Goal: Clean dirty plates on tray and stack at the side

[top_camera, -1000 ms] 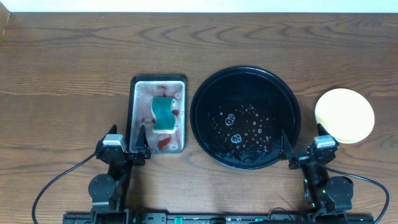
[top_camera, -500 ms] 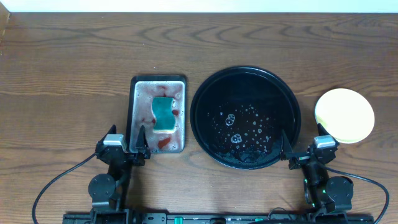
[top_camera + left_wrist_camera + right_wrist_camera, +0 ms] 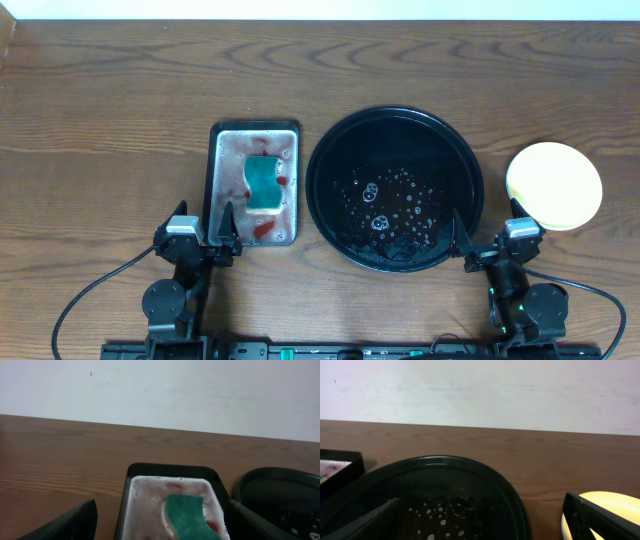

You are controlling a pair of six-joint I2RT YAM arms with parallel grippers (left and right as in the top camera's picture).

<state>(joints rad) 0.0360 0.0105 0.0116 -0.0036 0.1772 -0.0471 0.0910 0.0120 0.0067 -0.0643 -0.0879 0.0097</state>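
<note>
The large round black tray (image 3: 395, 188) lies right of centre and holds only soap bubbles; it also shows in the right wrist view (image 3: 445, 495). A pale yellow plate (image 3: 554, 185) lies on the table to the tray's right, and its edge shows in the right wrist view (image 3: 600, 502). I cannot tell whether other plates lie under it; no blue-green plate shows. My left gripper (image 3: 208, 225) is open and empty near the front edge, just in front of the grey tray. My right gripper (image 3: 484, 228) is open and empty between the black tray's front right rim and the plate.
A rectangular grey metal tray (image 3: 255, 150) with foam and red smears holds a green sponge (image 3: 264, 183), left of the black tray; both show in the left wrist view, tray (image 3: 150, 490) and sponge (image 3: 187, 515). A white wall runs along the table's far edge.
</note>
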